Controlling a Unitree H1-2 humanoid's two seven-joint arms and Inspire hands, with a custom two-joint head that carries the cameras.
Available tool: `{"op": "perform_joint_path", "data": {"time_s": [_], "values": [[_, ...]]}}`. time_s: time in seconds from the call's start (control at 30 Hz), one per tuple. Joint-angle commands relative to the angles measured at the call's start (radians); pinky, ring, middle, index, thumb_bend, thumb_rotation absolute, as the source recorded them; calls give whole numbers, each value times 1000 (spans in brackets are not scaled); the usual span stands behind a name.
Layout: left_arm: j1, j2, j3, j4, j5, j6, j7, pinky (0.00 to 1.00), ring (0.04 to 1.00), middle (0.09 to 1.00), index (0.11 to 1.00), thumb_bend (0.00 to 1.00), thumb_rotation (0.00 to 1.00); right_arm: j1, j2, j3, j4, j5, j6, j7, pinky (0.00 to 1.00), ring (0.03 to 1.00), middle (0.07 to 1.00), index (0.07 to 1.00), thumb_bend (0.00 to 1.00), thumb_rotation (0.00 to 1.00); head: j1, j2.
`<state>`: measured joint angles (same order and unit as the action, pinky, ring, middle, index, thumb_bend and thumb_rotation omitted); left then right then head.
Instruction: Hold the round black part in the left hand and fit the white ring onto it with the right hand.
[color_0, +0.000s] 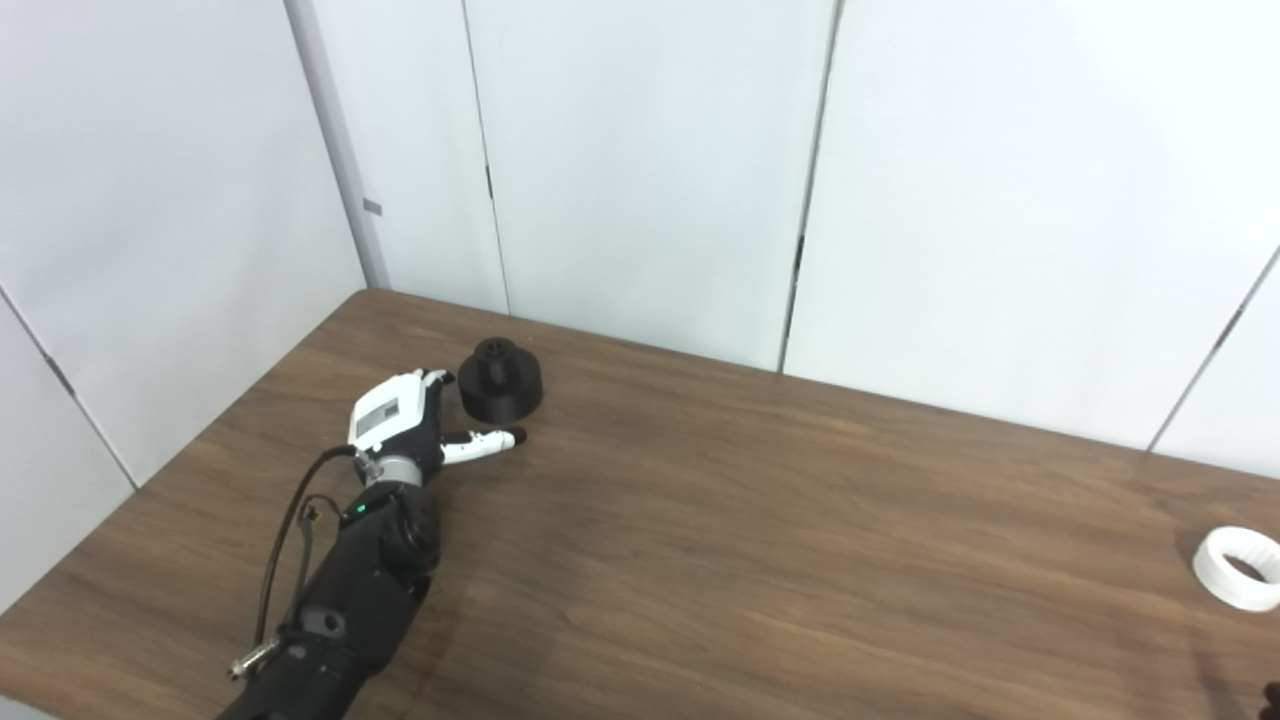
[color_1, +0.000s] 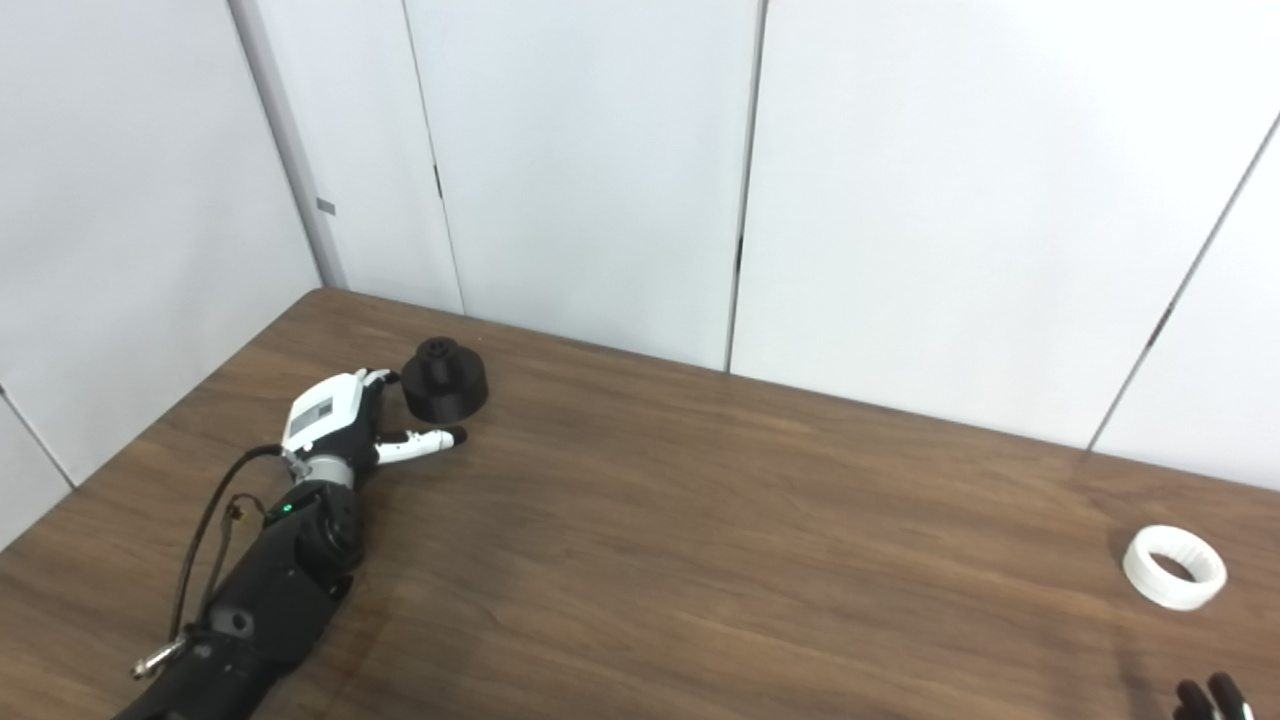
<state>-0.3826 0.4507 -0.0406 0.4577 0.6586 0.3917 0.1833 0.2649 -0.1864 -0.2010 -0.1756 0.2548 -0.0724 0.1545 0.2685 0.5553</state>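
Note:
The round black part (color_0: 500, 378) stands on the wooden table (color_0: 750, 520) at the far left; it is a wide disc with a narrower hub on top. My left hand (color_0: 415, 420) lies just left of it, open, with the thumb stretched out in front of the part and the fingers beside it, not closed on it. The white ring (color_1: 1173, 567) lies flat on the table at the far right. Only the dark fingertips (color_1: 1210, 697) of my right hand show at the bottom right corner, well short of the ring.
White wall panels (color_0: 650, 160) stand behind the table's far edge and along its left side. The left forearm (color_0: 340, 610) with its cable lies over the table's front left corner.

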Motion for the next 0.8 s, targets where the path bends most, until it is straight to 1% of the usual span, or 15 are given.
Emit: {"op": "perform_joint_path", "data": {"time_s": [0.0,0.13,0.23,0.43,0.53,0.67,0.77], "values": [[-72,40,0,0,2,-20,34,1000,1000,972,889,1000,627,5,6,7,-15,-1,-12,-2,917,1000,972,991,690,1000,2,1],[-95,40,0,33,-7,-28,42,1000,1000,971,888,1000,598,5,9,11,-15,-12,-11,-7,913,1000,972,987,699,1000,-2,-1],[-112,39,0,52,-15,-34,49,1000,1000,971,885,1000,597,4,9,14,-15,-20,-16,-9,910,1000,976,980,691,1000,-3,-2],[-136,40,-11,69,-24,-37,56,1000,1000,972,875,1000,577,4,9,22,-16,-36,-23,-14,908,998,973,965,681,1000,-8,-5],[-151,39,-12,89,-37,-51,64,1000,1000,970,870,1000,552,5,13,22,-23,-48,-10,-27,898,986,966,954,683,1000,-10,-6],[-177,44,-30,129,-35,-57,70,1000,1000,965,865,1000,555,4,13,25,-18,-54,-21,-28,896,987,966,952,662,1000,-15,-7],[-197,44,-33,159,-44,-68,77,1000,1000,959,863,1000,536,4,11,29,-14,-57,-28,-30,905,992,972,954,661,1000,-19,-6]]}}
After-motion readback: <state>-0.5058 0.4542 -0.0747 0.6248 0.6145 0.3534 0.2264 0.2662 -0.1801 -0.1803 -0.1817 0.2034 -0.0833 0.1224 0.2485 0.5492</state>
